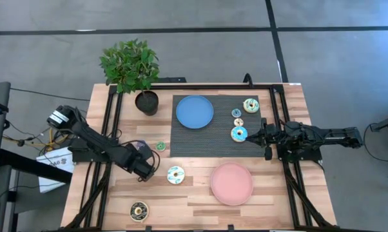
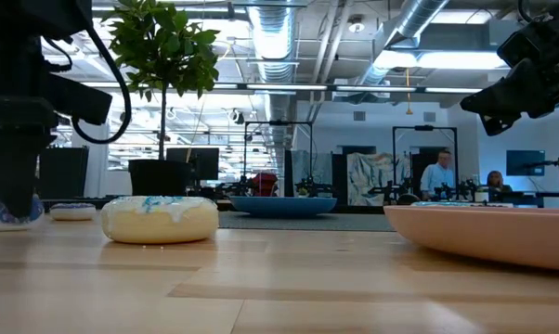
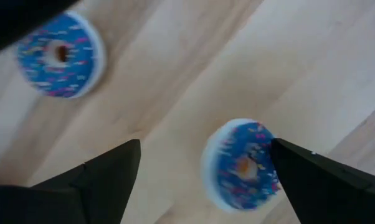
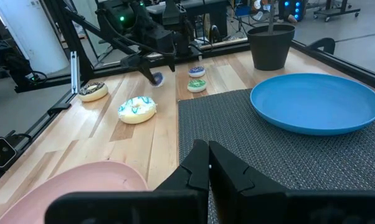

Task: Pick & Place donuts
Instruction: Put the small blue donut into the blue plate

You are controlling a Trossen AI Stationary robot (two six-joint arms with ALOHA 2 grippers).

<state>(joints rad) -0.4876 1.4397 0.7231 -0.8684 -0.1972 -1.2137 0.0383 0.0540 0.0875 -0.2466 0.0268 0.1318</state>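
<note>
L gripper (image 3: 206, 143) is low over the bare wood at the table's left-centre. Its fingers are spread wide, with 1 small blue-iced donut (image 3: 240, 165) tipped on edge between them, close against one finger. I can't tell if it's actually touching. A 2nd small blue donut (image 3: 58, 55) lies flat on the wood nearby.

R gripper (image 4: 208, 165) has its fingers pressed together and nothing in them. It is over the right edge of the dark mat (image 1: 200, 138), just beside the light blue donut (image 1: 239, 134).

Donuts, 9 total across views:
- **On the wood, 5:**
  - the 2 small blue ones at the L gripper;
  - 1 tiny green (image 1: 160, 146) near them;
  - 1 cream w/ blue icing (image 1: 175, 174) just beside the L gripper, towards the table's middle;
  - 1 dark brown (image 1: 139, 209) near the front edge, well apart from the rest.
- **On the mat's right side, 4:**
  - 1 cream w/ green icing (image 1: 251, 105) at the far corner;
  - 1 tiny blue (image 1: 236, 113);
  - 1 tiny beige (image 1: 238, 122);
  - the light blue one nearest the R gripper.

Plates, 2, both w/o donuts: blue plate (image 1: 194, 111) on the mat's left part, and pink plate (image 1: 231, 183) on the wood in front of the mat.

There's 1 potted plant (image 1: 133, 67) at the far left of the table, beside the mat. Two people (image 2: 437, 176) show far back in the room.
</note>
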